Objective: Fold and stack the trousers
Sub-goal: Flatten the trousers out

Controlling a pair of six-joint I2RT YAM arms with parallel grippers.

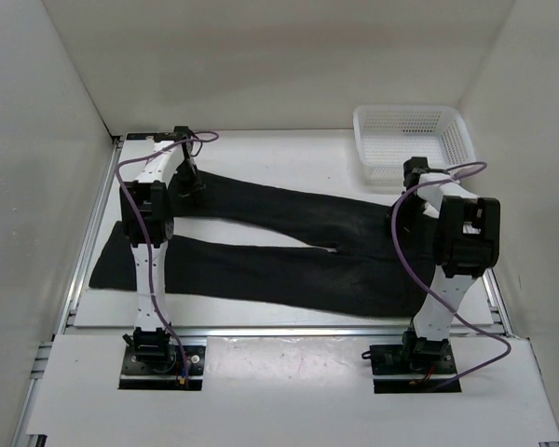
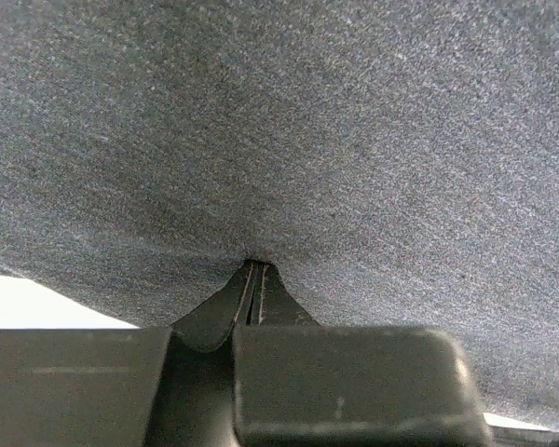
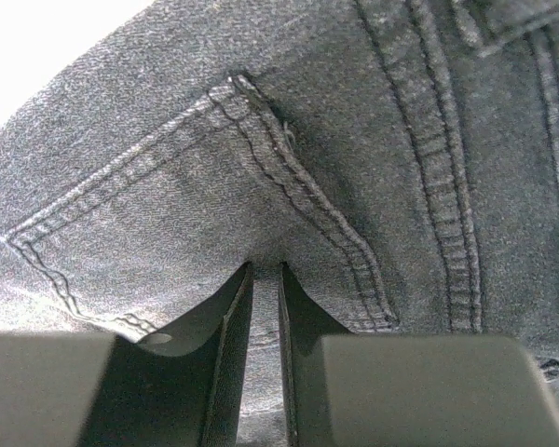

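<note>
The black trousers [image 1: 289, 270] lie spread flat on the white table, waist at the right and both legs running left. My left gripper [image 1: 188, 192] is down on the end of the far leg. In the left wrist view its jaws [image 2: 252, 272] are pressed together on the dark fabric [image 2: 307, 140], which fills the frame. My right gripper [image 1: 415, 177] is at the far corner of the waist. In the right wrist view it [image 3: 265, 272] is slightly open on the fabric beside a stitched back pocket [image 3: 168, 214].
A white mesh basket [image 1: 412, 140] stands at the back right, just beyond the right gripper. White walls close in the table on the left, back and right. Purple cables loop off both arms. The near leg's end [image 1: 112, 265] reaches the table's left edge.
</note>
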